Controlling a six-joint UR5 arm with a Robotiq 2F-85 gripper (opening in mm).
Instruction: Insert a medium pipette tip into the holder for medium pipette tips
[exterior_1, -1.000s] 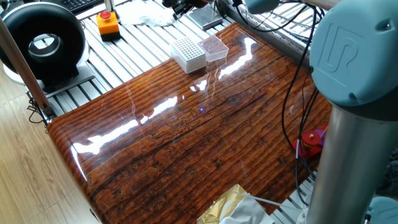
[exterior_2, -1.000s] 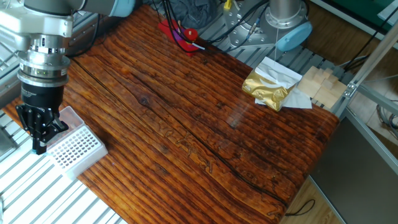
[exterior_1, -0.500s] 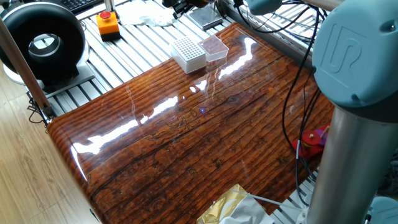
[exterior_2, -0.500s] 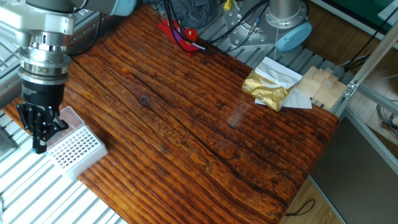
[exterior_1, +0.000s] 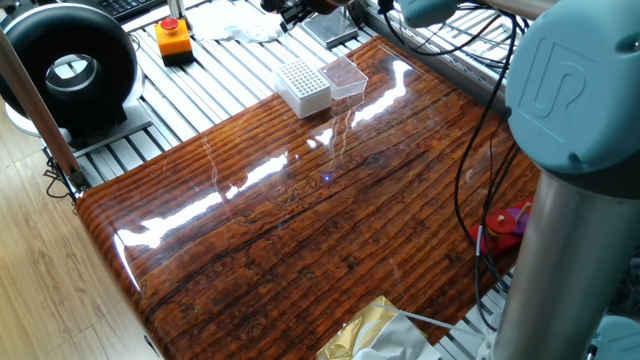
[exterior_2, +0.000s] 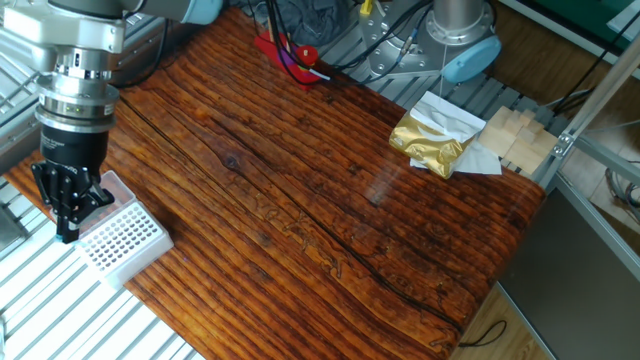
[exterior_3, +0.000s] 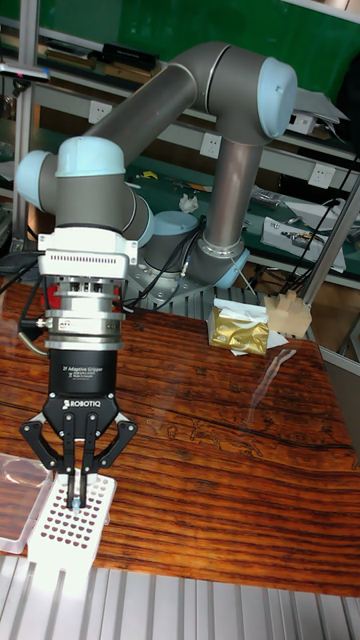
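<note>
The pincer (exterior_3: 76, 488) points down at a slant, its 2 fingers (exterior_3: 68, 470) drawn close together. In the tall fixed view a thin pale tip (exterior_3: 75, 503) with a bluish end pokes out just below the fingertips, so the pincer is clenched on the tip. The tip hangs at a slant, its lower end a little way above the holed top face of the white holder (exterior_3: 72, 527), near the holder's back edge. The end has not entered a hole.

In the other fixed view the pincer (exterior_2: 66, 232) stands over the near-left corner of the holder (exterior_2: 125, 239); the tip itself is too small to make out there. A clear shallow tray (exterior_3: 20, 489) lies touching the holder, just to the left of the pincer in the tall view. Both sit at the edge of the glossy wooden table (exterior_2: 320, 200).

Well apart from the pincer, at the far side of the table, lies a gold foil packet (exterior_2: 428, 146).

In the remaining fixed view the holder, tray and part of the foil packet show clearly.
</note>
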